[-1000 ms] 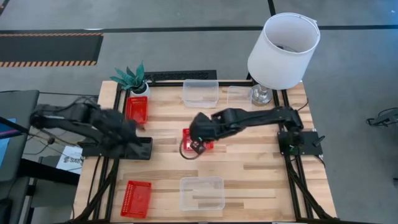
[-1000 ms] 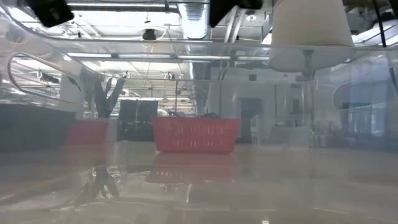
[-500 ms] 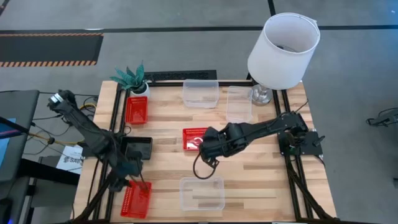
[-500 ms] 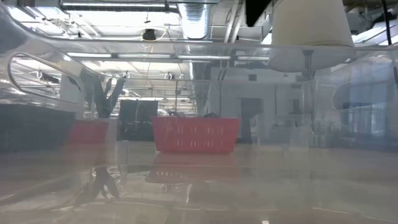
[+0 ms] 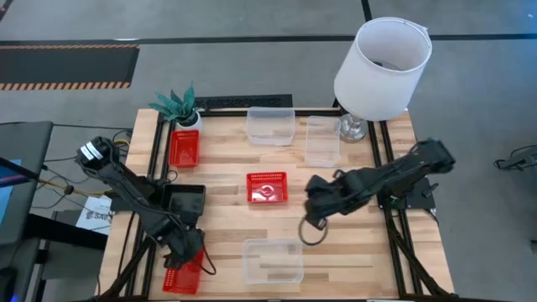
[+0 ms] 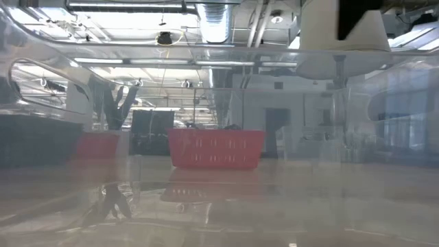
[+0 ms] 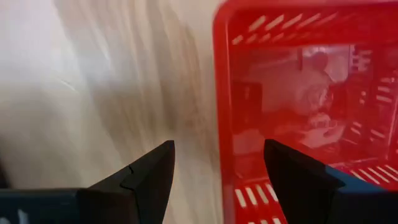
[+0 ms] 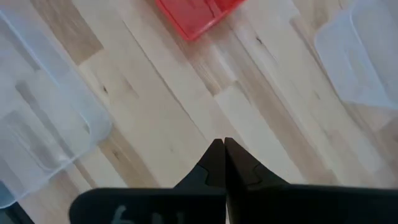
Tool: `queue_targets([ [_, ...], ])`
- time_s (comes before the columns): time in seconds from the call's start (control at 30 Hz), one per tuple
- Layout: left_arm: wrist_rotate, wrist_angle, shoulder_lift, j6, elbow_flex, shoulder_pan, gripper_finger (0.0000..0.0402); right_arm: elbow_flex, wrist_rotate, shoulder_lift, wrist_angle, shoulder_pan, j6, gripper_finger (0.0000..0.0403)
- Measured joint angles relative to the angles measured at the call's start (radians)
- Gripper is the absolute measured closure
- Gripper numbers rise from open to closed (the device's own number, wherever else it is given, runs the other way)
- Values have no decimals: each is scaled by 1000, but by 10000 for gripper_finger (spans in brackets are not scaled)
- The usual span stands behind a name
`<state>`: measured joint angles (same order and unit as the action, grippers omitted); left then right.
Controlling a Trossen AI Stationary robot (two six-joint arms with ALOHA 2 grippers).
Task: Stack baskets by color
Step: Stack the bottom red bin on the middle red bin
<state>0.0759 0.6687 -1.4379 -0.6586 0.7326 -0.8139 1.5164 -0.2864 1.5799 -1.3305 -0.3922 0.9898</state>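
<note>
Left hand [image 5: 189,252] moved onto near red basket [image 5: 178,277]; right hand [image 5: 315,208] apparently withdrew.

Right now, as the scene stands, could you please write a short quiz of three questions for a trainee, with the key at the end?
1. True or false: the right end effector holds a red basket.
2. The open left end effector has its fingers on either side of one basket's rim. Which basket is it?
A. a clear one
B. the red basket at the front left corner
C. the black basket
3. How many clear baskets does the high view show?

Key
1. False: it is shut and empty, over bare table.
2. B.
3. Three.
</note>
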Motion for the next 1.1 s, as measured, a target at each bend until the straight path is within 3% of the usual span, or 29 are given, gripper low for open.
queue_targets([
  [0.13, 27, -28, -15, -8, 0, 0, 172, -174, -4, -145, 94, -32, 140, 396],
  [0.27, -3, -34, -15, -4, 0, 6, 202, -296, -27, -249, 181, -71, 307, 396],
  [0.4, -10, -32, -15, 23, 0, 21, 262, -342, -80, -303, 226, -114, 433, 393],
  [0.6, 2, -28, -11, 38, 0, 44, 387, -344, -122, -313, 229, -148, 525, 384],
  [0.73, 54, -25, 27, 71, 6, 49, 397, -344, -123, -311, 245, -147, 552, 387],
  [0.9, 145, -29, 164, 61, 10, 85, 400, -344, -143, -310, 291, -147, 574, 389],
  [1.0, 149, -59, 275, 9, 10, 131, 401, -344, -178, -304, 306, -147, 598, 386],
  [1.1, 86, -150, 386, -77, 10, 207, 401, -345, -187, -297, 314, -151, 590, 384],
])
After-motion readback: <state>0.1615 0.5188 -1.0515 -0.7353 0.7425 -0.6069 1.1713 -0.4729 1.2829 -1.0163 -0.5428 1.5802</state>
